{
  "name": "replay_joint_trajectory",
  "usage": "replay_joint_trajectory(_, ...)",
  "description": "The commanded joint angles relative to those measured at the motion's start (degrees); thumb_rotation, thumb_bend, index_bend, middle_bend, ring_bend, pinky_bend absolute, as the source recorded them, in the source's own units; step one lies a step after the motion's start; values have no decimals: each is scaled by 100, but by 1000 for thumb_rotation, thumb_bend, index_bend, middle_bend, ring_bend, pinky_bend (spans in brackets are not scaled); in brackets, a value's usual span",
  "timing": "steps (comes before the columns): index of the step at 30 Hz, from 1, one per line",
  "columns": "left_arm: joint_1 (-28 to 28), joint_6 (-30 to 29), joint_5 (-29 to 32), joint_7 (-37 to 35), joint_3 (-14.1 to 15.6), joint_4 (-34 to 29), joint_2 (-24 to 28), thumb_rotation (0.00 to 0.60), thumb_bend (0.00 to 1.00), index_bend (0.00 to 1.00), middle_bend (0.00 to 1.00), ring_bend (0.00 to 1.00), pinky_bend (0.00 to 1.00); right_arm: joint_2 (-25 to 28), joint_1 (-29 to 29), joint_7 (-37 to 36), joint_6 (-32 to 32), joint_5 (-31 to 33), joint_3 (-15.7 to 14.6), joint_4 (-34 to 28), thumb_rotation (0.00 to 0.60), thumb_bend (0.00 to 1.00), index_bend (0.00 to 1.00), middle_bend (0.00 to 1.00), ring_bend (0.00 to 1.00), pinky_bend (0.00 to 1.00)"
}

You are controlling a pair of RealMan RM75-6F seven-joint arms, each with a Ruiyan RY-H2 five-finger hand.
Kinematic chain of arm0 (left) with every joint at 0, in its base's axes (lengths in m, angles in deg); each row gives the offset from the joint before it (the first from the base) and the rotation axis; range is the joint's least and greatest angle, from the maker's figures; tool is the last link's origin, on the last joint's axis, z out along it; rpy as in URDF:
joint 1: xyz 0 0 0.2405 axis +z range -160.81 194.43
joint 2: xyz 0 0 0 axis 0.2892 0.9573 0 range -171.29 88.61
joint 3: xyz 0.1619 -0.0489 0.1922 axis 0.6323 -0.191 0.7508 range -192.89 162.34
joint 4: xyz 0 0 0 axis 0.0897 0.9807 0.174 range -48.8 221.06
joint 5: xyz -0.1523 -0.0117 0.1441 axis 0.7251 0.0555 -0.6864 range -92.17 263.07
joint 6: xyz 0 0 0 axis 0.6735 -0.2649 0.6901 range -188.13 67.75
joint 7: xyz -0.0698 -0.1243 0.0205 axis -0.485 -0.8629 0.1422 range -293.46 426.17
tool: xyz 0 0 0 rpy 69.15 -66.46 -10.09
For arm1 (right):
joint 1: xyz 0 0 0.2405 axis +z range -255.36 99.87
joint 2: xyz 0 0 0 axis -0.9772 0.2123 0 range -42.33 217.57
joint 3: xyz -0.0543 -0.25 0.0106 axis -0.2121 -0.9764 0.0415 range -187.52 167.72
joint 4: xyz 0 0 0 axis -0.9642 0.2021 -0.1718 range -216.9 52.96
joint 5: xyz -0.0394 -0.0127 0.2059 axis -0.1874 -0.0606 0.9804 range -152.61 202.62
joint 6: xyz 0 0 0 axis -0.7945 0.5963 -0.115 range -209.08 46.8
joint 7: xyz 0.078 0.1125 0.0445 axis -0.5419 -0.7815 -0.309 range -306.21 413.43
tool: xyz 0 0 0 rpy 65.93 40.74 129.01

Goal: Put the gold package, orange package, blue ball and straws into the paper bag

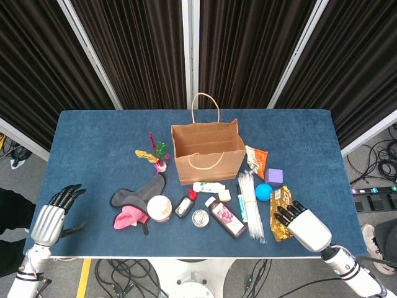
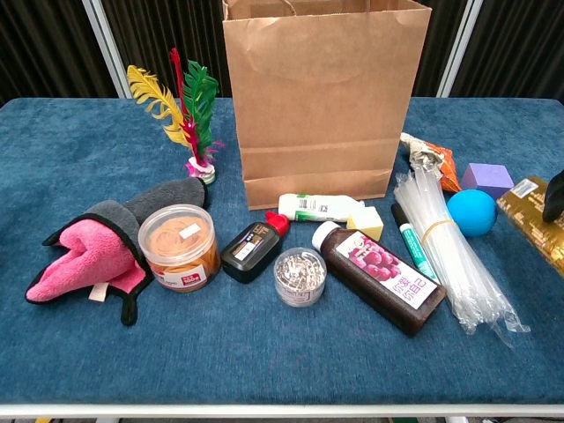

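The brown paper bag [image 1: 208,152] [image 2: 322,97] stands upright and open at mid-table. Right of it lies the orange package [image 1: 256,159] [image 2: 432,163]. The clear straws [image 1: 251,198] [image 2: 449,256] lie bundled in front of the bag's right side. The blue ball [image 1: 264,192] [image 2: 471,213] sits beside them, and the gold package [image 1: 281,205] [image 2: 533,211] is held up off the table just right of the ball. My right hand [image 1: 304,226] [image 2: 555,196] is at the gold package's near right edge, fingers closed on it, lifting it. My left hand [image 1: 49,217] hovers open off the table's front left corner.
A purple block [image 1: 273,176] sits behind the ball. Left of the straws lie a marker [image 1: 241,202], a dark bottle [image 1: 225,217], a clip tin [image 1: 200,217], an ink bottle [image 1: 183,206], an orange-lidded jar [image 1: 159,208], a pink and grey cloth [image 1: 133,208] and a feather shuttlecock [image 1: 158,155].
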Motion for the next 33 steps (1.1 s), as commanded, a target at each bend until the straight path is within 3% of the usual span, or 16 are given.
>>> replay_joint_trajectory(1,3,-17,1,-14,-9,-15,14,600,237,242,232,151,241,277,90,291,291,-167,169,-468,600,297,565,622,475,425)
replay_joint_trajectory(10,12,-78,21,-83,-52,-74,50,600,237,241,232,151,240,1653,490,1642,642,-718,922,-3020,600,295,565,621,480,432)
replay_joint_trajectory(18,-32,-57,-22,-144,-47,-70,59,600,236,241,232,151,240,2051,711,1616,449,-360,1584,-4519,600,295,565,621,480,433)
replay_joint_trajectory(25,-45,-39,-5,-169,-58,-83,67,600,236,242,232,151,240,1849,1402,1233,-653,956,2353,-5053,600,297,566,622,480,433)
replay_joint_trajectory(33,-30,5,71,-295,-71,68,49,600,237,242,231,151,240,991,2119,752,-1785,2684,2921,-5040,600,301,567,623,481,434)
